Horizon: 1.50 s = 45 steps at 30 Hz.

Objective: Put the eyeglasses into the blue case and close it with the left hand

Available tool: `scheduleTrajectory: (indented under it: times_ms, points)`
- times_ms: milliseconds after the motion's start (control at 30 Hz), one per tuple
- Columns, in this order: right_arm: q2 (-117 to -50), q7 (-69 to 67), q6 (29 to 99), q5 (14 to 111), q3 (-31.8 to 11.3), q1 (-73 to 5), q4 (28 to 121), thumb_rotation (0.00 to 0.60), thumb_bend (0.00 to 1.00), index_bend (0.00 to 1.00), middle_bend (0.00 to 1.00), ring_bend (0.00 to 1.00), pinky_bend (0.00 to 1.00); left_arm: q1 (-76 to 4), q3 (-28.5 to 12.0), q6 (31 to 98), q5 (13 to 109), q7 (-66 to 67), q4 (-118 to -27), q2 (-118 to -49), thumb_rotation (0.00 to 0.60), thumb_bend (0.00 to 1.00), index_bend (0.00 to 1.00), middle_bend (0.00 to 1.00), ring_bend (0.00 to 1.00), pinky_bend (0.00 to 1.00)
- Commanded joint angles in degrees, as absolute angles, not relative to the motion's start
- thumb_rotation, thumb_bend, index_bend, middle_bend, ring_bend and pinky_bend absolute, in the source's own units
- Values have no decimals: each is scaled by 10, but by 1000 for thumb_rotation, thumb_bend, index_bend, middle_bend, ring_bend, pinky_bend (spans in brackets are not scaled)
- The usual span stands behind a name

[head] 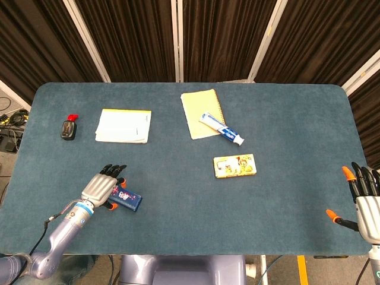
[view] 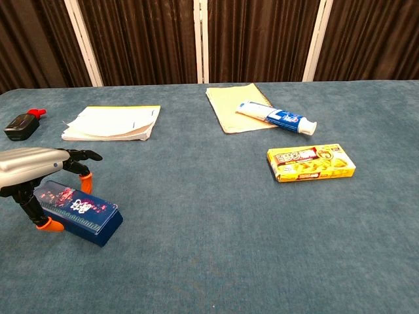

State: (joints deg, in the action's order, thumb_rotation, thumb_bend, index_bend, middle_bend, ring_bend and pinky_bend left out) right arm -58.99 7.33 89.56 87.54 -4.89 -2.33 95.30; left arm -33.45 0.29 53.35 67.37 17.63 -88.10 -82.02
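Note:
The blue case [head: 128, 199] [view: 80, 212] lies shut near the table's front left, its lid printed with pink figures. My left hand [head: 101, 188] [view: 33, 163] arches over its left end: fingers [view: 84, 157] hook over the far side and the thumb stands on the near side, gripping it. No eyeglasses show in either view. At the front right edge of the head view my right hand [head: 365, 199] hangs with fingers spread, holding nothing.
A small black bottle with a red cap [head: 69, 128] and a white paper stack [head: 123, 125] lie at the back left. A yellow notepad [head: 200, 113] carries a toothpaste tube [head: 221, 129]. A yellow box [head: 235, 165] lies right of centre.

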Motion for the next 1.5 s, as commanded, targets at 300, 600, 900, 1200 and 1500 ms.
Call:
scheduleTrajectory:
  times_ms: [300, 600, 900, 1200, 1500]
  points:
    - [-590, 72, 897, 875, -49, -23, 953, 600, 0, 0, 0, 0, 0, -332, 5, 531, 672, 182, -878, -826, 600, 152, 509, 0, 0, 0]
    - [-589, 70, 898, 876, -49, -22, 953, 600, 0, 0, 0, 0, 0, -330, 5, 532, 668, 191, -886, -819, 600, 66, 218, 0, 0, 0]
    - [-586, 66, 900, 880, -48, -21, 956, 600, 0, 0, 0, 0, 0, -315, -6, 574, 684, 178, -938, -769, 600, 40, 0, 0, 0, 0]
    - [-578, 46, 910, 890, -46, -17, 960, 600, 0, 0, 0, 0, 0, -199, 0, 816, 779, 197, -1040, -648, 600, 43, 0, 0, 0, 0]
    - [-575, 40, 917, 900, -43, -13, 961, 600, 0, 0, 0, 0, 0, -130, 17, 884, 814, 134, -1049, -613, 600, 44, 0, 0, 0, 0]
